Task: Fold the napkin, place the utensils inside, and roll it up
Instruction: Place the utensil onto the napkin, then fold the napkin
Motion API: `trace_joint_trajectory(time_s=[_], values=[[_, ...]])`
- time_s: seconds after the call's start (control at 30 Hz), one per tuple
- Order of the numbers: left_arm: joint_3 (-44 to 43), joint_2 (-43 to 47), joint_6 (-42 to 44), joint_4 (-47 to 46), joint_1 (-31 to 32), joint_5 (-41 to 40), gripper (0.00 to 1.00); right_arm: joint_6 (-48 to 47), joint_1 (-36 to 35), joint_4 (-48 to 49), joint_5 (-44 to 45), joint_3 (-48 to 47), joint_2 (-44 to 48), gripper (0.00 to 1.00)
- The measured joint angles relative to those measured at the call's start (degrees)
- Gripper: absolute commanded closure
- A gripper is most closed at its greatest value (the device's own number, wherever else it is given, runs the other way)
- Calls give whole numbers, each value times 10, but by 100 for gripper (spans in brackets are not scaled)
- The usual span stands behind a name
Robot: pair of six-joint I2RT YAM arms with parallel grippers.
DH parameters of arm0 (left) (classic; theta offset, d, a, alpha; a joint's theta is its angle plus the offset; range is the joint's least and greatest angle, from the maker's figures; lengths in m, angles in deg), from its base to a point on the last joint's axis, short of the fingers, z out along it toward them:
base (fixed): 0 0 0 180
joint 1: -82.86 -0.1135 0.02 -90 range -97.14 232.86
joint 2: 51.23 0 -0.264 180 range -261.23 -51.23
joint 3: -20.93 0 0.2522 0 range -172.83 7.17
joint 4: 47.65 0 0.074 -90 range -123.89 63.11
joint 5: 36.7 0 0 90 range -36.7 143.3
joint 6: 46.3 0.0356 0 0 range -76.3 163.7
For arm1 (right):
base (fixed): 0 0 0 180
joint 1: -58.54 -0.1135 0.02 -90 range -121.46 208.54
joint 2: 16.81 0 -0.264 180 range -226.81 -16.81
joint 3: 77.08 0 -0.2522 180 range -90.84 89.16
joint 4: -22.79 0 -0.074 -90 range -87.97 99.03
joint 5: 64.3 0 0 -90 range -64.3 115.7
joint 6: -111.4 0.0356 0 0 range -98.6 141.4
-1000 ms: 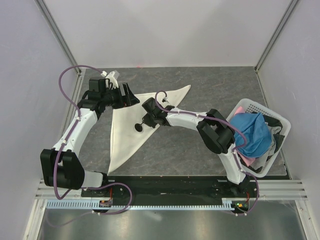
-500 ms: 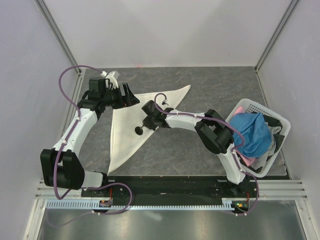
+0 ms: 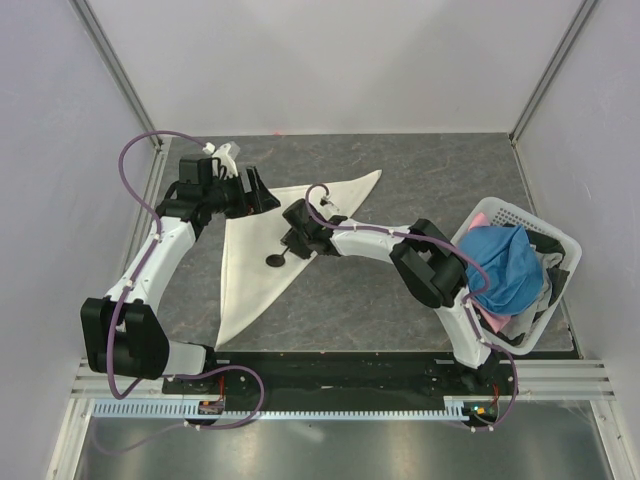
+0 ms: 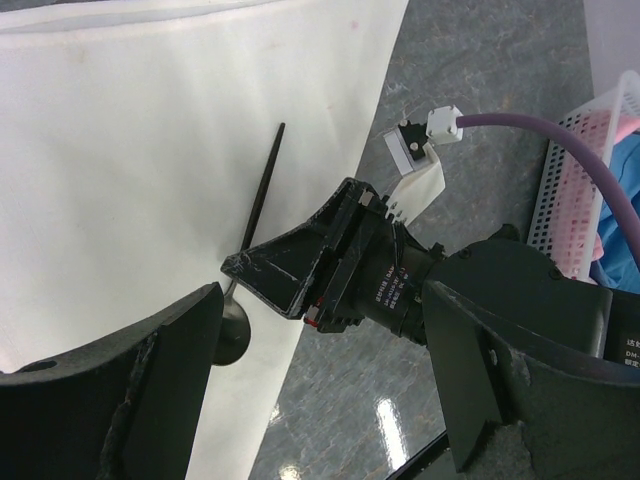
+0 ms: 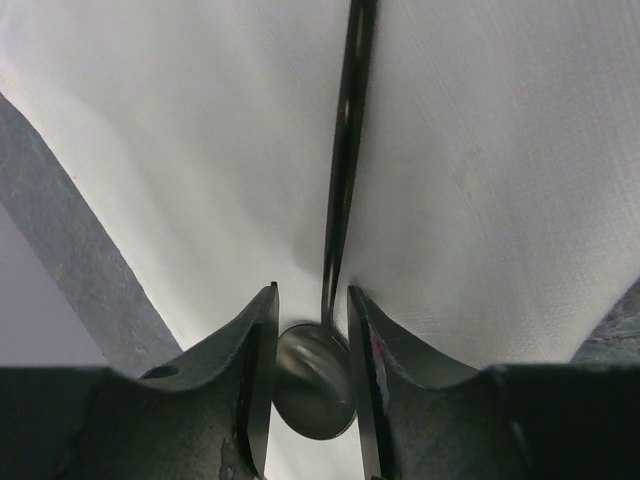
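The cream-white napkin (image 3: 250, 280) lies folded into a triangle on the grey table, one tip pointing to the near edge. The black spoon (image 3: 272, 262) rests on it, head toward me; its thin handle (image 5: 345, 150) runs away across the cloth (image 5: 480, 170). My right gripper (image 3: 290, 240) hangs just over the spoon, its jaws parted on either side of the rounded head (image 5: 315, 395). My left gripper (image 3: 262, 195) hovers open over the napkin's far left corner with nothing between its fingers; its wrist view shows the spoon handle (image 4: 262, 185) on the napkin (image 4: 130, 150).
A white mesh basket (image 3: 556, 240) stands at the right edge, holding a blue cloth (image 3: 505, 265) and a pink cloth (image 3: 483, 217). Bare grey tabletop (image 3: 420, 170) lies behind and to the right of the napkin. Walls close in the back and sides.
The right gripper's jaws have come apart, and the spoon's head has dropped slightly toward me onto the napkin. The left arm has stayed put.
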Motion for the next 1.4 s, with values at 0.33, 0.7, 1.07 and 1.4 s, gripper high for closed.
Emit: trace_joint_trajectory(time_s=[0.33, 0.7, 1.07, 1.4], values=[[1, 1, 0, 0, 2, -5, 12, -142, 22, 58, 61, 88, 125, 53], [1, 2, 2, 0, 1, -36, 12, -296, 245, 103, 20, 116, 169, 52], [1, 5, 23, 1, 1, -66, 12, -334, 336, 102, -48, 25, 35, 53], [1, 5, 26, 1, 1, -73, 12, -337, 355, 137, -81, 17, -6, 54]])
